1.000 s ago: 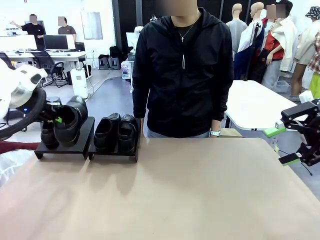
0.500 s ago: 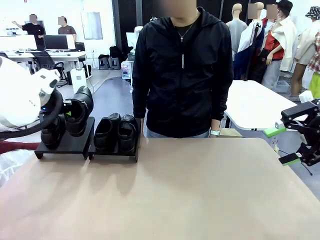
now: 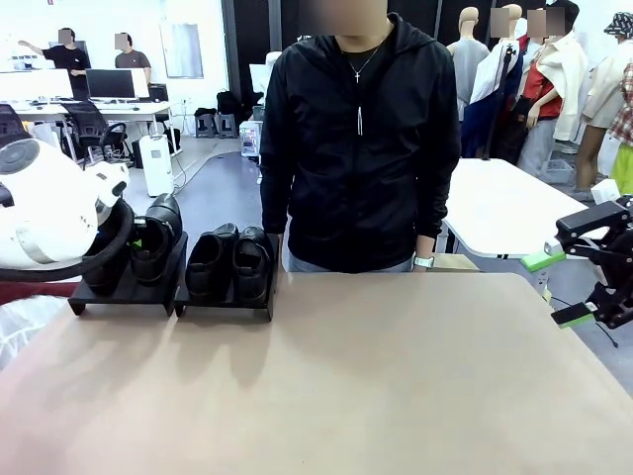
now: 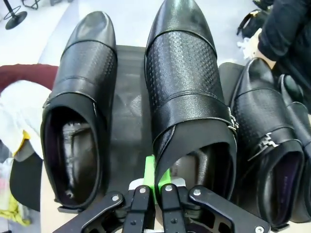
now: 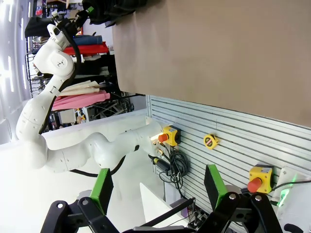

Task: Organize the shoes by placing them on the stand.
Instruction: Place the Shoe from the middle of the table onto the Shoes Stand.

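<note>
My left gripper is shut on the heel rim of a glossy black shoe. That shoe hangs over or rests on the left section of the black stand, toe pointing away; contact cannot be told. To its left on the same section sits a second shoe, partly behind my left arm in the front view. Two more shoes stand side by side on the right section. My right gripper stays open and holds nothing beyond the table's right edge, fingers apart.
A person in a black jacket stands at the far side, right of the stand. The brown tabletop stretches bare in front. A slatted wall panel with red stop buttons lies below the table edge.
My left gripper has carried the held shoe away from the camera, then lowered it beside the other shoe on the left section. The right arm has not moved.
</note>
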